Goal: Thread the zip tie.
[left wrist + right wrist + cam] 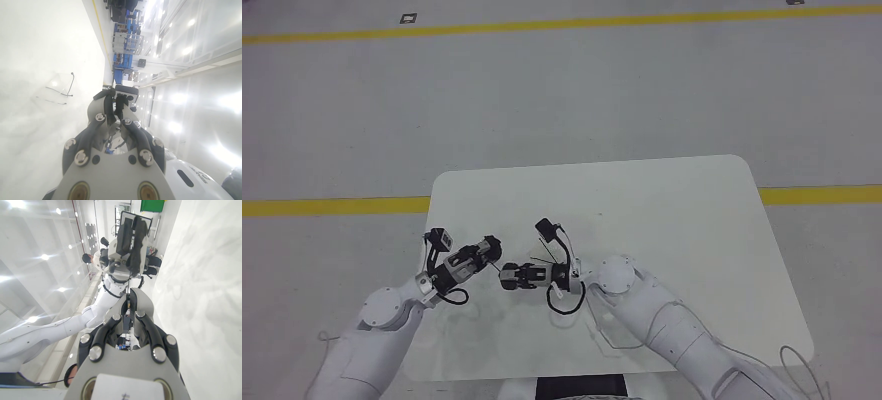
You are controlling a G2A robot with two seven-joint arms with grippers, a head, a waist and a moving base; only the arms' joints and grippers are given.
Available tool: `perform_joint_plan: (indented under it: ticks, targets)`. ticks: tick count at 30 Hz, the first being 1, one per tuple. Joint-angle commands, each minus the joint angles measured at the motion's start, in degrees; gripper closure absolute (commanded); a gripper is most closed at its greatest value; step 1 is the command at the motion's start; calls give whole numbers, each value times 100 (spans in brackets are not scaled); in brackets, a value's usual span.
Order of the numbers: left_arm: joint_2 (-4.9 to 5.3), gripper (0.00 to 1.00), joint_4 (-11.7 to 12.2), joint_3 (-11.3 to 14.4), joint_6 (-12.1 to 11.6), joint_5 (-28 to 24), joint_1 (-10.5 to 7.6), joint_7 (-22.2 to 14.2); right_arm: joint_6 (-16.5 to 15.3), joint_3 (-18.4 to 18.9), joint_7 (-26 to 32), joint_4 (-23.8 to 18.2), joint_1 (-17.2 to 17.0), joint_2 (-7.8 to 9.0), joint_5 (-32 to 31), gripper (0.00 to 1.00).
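One table (672, 200), top white, smooth, matt. One right gripper (130, 292), shell grey and matt, painted metal or hard plastic by its look; finger pad (133, 300) black, ribbed, dull, rubber-like; links black with a soft gloss; pivot pins bright polished metal. One left gripper (113, 98), housing the same matt grey, links black and semi-gloss, pins shiny metal, two brass-coloured discs set in its base. One zip tie (129, 280), thin dark strip, plastic by appearance. Several spare zip ties (72, 83), dark slim plastic, lying on clear film (56, 83), glossy, catching light.
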Motion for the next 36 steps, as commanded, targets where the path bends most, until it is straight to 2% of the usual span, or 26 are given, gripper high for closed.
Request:
perform_joint_plan:
  ticks: [1, 2, 3, 12, 18, 27, 29, 31, 36]
  targets:
    - [4, 15, 43, -25, -7, -24, -12, -63, 0, 88, 217, -17, -20, 42, 26, 100]
    - [7, 4, 64, -38, -13, -35, -18, -99, 0, 115, 314, -16, -25, 58, 34, 100]
    - [9, 0, 84, -51, -18, -56, -24, -138, 0, 136, 409, -18, -24, 71, 50, 100]
    - [41, 0, 290, -175, -49, -253, -115, -764, 0, 221, 922, 83, 74, 119, 230, 100]
    - [47, 0, 418, -181, -49, -311, -184, -1078, 0, 217, 1014, 115, 109, 113, 306, 100]
    - [47, 0, 418, -181, -49, -311, -184, -1078, 0, 217, 1014, 115, 109, 113, 306, 100]
    - [37, 0, 435, -150, 53, -416, -185, -1058, 13, 230, 984, 96, 64, 113, 421, 100]
    - [37, 0, 533, -143, 154, -706, -227, -1454, 0, 314, 1088, 164, 89, 146, 512, 100]
    - [35, 0, 901, -149, 224, -1213, -371, -2262, 0, 516, 1839, 259, 58, 166, 1466, 100]
